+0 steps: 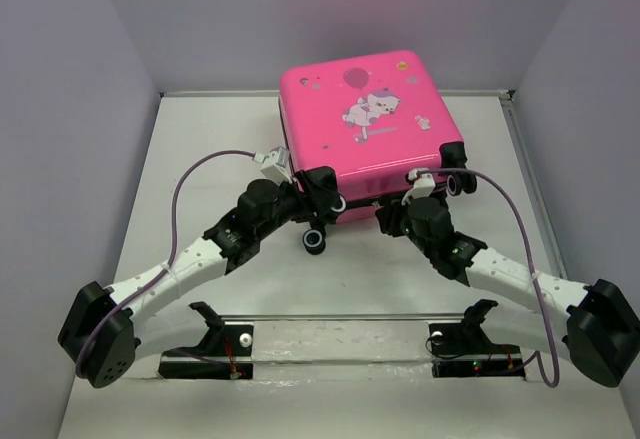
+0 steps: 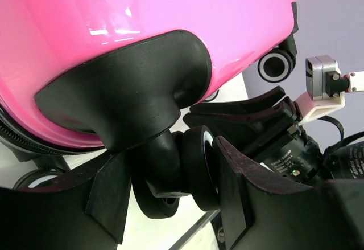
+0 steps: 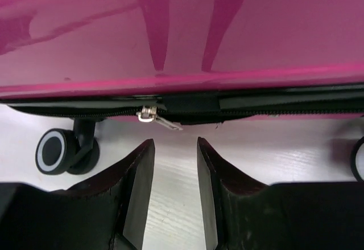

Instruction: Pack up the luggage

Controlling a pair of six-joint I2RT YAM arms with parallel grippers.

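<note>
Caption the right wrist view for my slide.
Open right gripper faces the zipper pull on the pink luggage.

The luggage (image 1: pixel 365 129) lies flat on the table (image 1: pixel 200 139), at its far middle. At the near-left corner, a wheel (image 2: pixel 199 167) sits pinched between the fingers of the left gripper (image 2: pixel 170 193). Before the near side, the right gripper (image 3: pixel 175 170) stands parted, with the zipper pull (image 3: pixel 154 116) just beyond it.

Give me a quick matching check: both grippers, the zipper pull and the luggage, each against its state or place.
Things:
1 left gripper
2 right gripper
3 zipper pull
4 luggage

States or places:
A lying flat, lid down
B open, holding nothing
C on the black trim
D astride a wheel

Pairs: 1-D, 2-B, 3-C, 4-A
</note>
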